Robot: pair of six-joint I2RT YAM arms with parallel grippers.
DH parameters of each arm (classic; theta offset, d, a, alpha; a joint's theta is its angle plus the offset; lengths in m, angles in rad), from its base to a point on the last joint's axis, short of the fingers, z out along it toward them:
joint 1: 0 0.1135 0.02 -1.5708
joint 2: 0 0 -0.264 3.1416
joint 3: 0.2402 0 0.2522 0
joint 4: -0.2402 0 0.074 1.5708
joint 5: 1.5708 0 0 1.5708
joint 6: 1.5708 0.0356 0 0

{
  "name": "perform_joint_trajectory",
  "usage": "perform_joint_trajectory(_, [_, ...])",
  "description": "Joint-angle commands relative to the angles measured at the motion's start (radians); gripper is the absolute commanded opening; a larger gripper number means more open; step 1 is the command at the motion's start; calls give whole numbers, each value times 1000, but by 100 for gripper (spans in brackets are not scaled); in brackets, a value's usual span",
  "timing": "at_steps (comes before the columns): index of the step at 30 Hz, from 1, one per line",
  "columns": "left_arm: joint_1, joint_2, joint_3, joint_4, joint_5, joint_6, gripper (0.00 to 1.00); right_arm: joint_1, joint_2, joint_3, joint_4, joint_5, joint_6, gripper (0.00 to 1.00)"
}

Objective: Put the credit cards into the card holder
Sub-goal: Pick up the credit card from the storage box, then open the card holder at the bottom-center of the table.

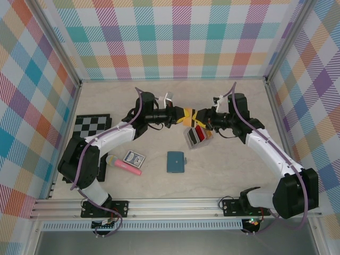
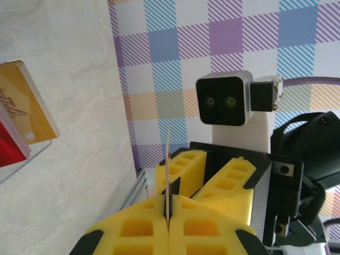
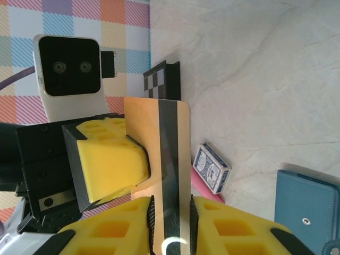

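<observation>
One tan-gold credit card (image 3: 164, 154) of thin plastic with a black stripe down its face, held in the air above the pale marbled worktop (image 1: 234, 175), between the two arms. From the left wrist it is seen edge-on (image 2: 168, 159).

Gripping part, left arm: the left gripper (image 1: 186, 113), with yellow fingers, is clamped shut on both faces of the tan-gold credit card.

Gripping part, right arm: the right gripper (image 1: 202, 117), also yellow-fingered, meets the left gripper tip to tip. Its jaws stand a little apart with the near end of the card in the gap between them. Whether they press on it cannot be told.

Several more credit cards (image 1: 195, 136), in red, black, grey and gold, are stacked aslant in a clear plastic stand (image 2: 37, 151). The stand sits on the worktop just beside the right gripper, on the side towards the arm bases.

One card holder (image 1: 175, 162), a small teal-blue fold-over wallet, roughly square, lies flat on the worktop with its teal outer face up. It is nearer the arm bases than the stand and apart from both grippers.

One blue-and-white patterned playing-card box (image 1: 133, 158) lies flat to the left of the card holder.

One pink stick (image 1: 127, 166) with a yellow-green end lies just beside the box, on its near side.

One black-and-grey chequered board (image 1: 91, 125) lies at the left edge of the worktop.
</observation>
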Motion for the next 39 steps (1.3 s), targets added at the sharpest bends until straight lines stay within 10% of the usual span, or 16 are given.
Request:
perform_joint_trajectory(1, [3, -3, 13, 52, 68, -26, 0, -13, 16, -10, 111, -89, 22, 24])
perform_joint_trajectory(8, [15, 12, 10, 47, 97, -50, 4, -23, 17, -25, 129, -107, 27, 8])
perform_joint_trajectory(12, [49, -42, -15, -223, -31, 50, 52, -15, -16, 11, -112, 75, 3, 8])
perform_joint_trajectory(16, [65, -129, -32, -593, -283, 184, 70, 109, -10, 129, -453, 487, 18, 7])
perform_joint_trajectory(25, [57, -220, -118, -858, -479, 268, 72, 445, 133, 245, -619, 882, 163, 5])
perform_joint_trajectory(39, [-13, -232, -242, -831, -527, 266, 72, 547, 319, 205, -532, 766, 102, 8])
